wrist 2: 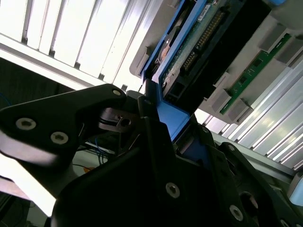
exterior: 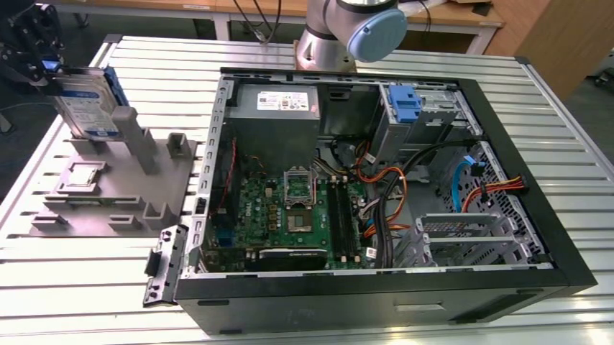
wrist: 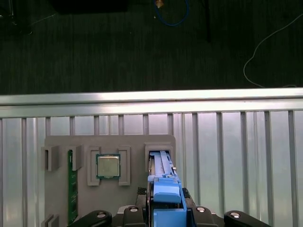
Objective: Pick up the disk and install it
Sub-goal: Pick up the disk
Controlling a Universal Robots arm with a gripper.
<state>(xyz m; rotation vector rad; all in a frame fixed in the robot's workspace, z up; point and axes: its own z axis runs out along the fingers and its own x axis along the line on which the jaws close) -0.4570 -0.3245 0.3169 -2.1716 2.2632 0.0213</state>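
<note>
the gripper (exterior: 46,65) has its jaws clenched on the disk (exterior: 85,104), upright in the grey holder (exterior: 106,190) beside the open computer case (exterior: 384,295).

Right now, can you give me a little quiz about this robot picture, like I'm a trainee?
1. True or false: the flat silver disk in its blue plastic frame already sits inside the open black computer case.
2. Which lies in the grey plastic holder near the disk? A) a square silver processor chip B) a spoon C) a red ball
3. Fill in: the black gripper grips the ____.
Key: 1 false, it is outside the case, at the holder; 2 A; 3 disk.
</note>
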